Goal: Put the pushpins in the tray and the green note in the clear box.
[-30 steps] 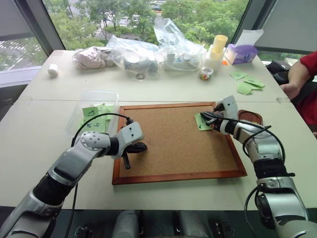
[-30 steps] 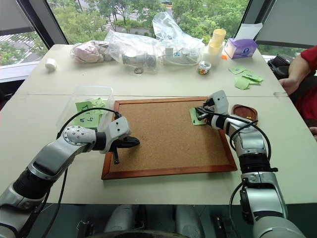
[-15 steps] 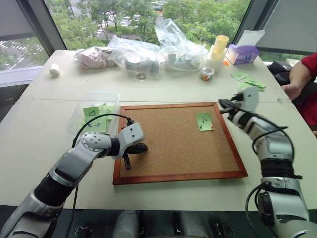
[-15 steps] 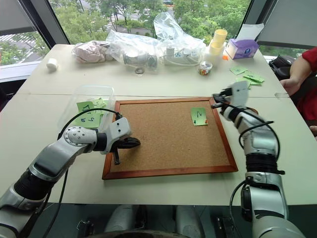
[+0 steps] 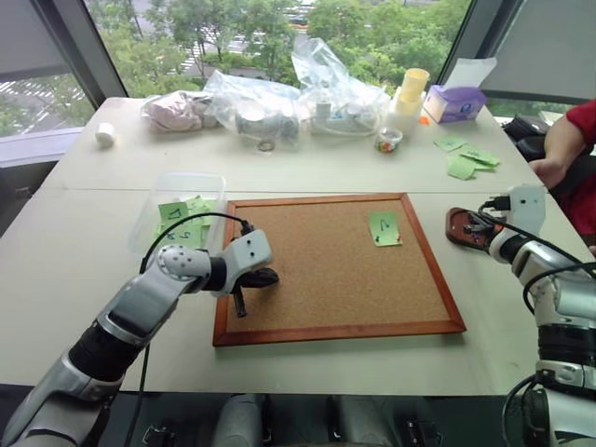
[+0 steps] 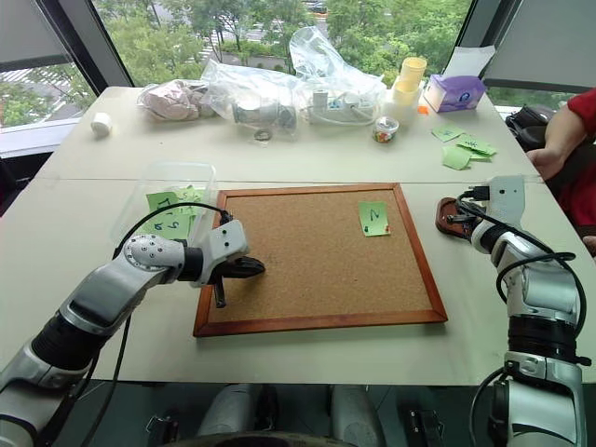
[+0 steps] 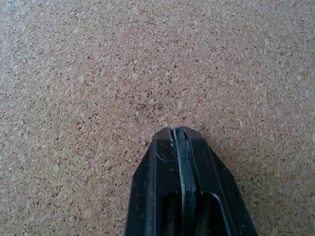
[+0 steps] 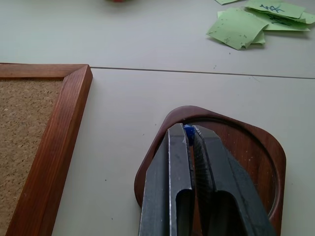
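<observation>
Since a second ago the right gripper (image 8: 188, 135) has swung off the corkboard (image 5: 326, 270) to the tray (image 8: 246, 142), which sits on the table (image 5: 93, 242) just past the board's right frame, apart from it. Its fingers are clenched on a blue pushpin (image 8: 188, 131), of which only a speck shows between the tips; they cover much of the tray floor, so I cannot tell what else lies there. Two small pins remain at the lower edge of the green note (image 5: 383, 227), pinned near the board's far right corner; the left one's colour is hard to make out. The left gripper (image 7: 178, 140), clenched on nothing, has stayed just over bare cork near the board's left frame. The clear box (image 5: 177, 186) lies just beyond that frame with several green notes inside. A person's arm (image 5: 563, 144) is cut off at the right edge, near the tray. Bare table lies open between board and near edge.
</observation>
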